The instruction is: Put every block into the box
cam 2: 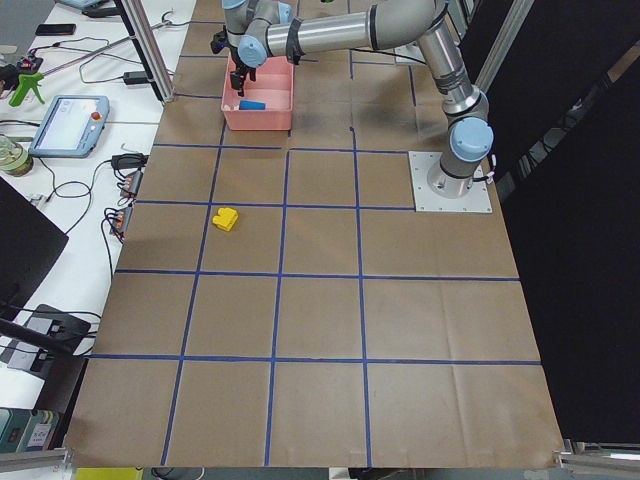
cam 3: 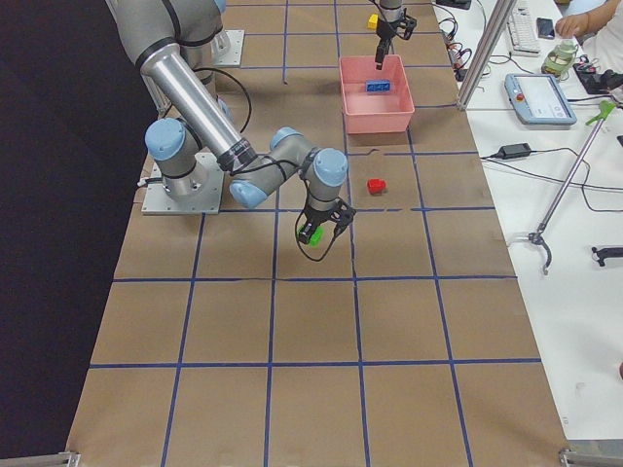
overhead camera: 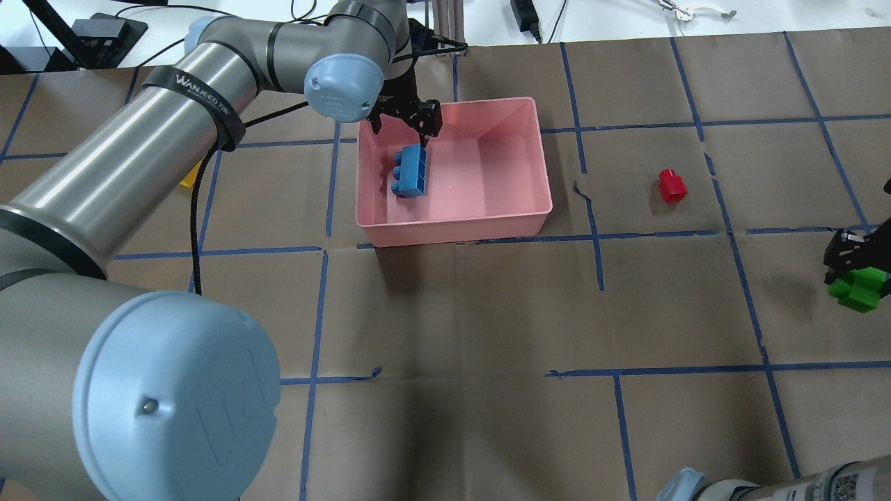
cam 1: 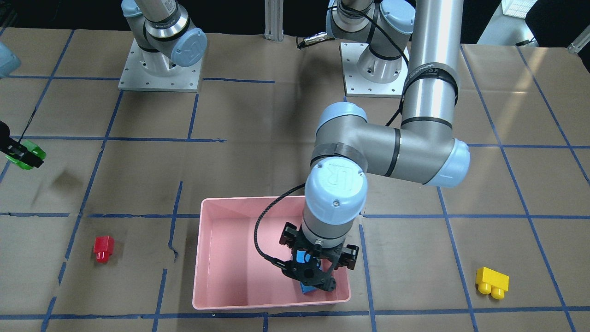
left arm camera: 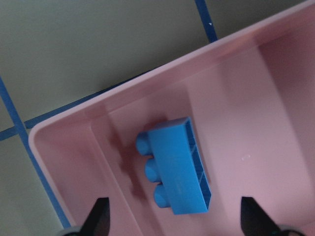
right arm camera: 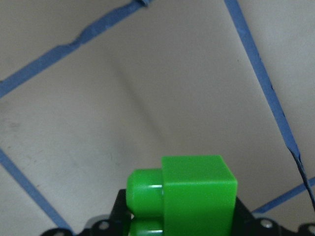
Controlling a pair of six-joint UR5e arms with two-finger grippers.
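Observation:
The blue block (overhead camera: 412,172) lies on its side inside the pink box (overhead camera: 487,223), near its left wall. My left gripper (overhead camera: 406,127) hangs open just above it; in the left wrist view its fingertips (left arm camera: 100,212) stand apart on either side of the blue block (left arm camera: 177,169), not touching it. My right gripper (overhead camera: 855,273) is shut on the green block (overhead camera: 860,290) and holds it above the table at the right edge; the block is at the lower middle of the right wrist view (right arm camera: 187,194). The red block (overhead camera: 672,186) and the yellow block (cam 1: 492,282) lie on the table.
Brown paper with blue tape lines covers the table (overhead camera: 487,334). The red block lies to the right of the box. The yellow block (cam 2: 226,218) lies to its left, mostly hidden behind my left arm (overhead camera: 139,146) in the overhead view.

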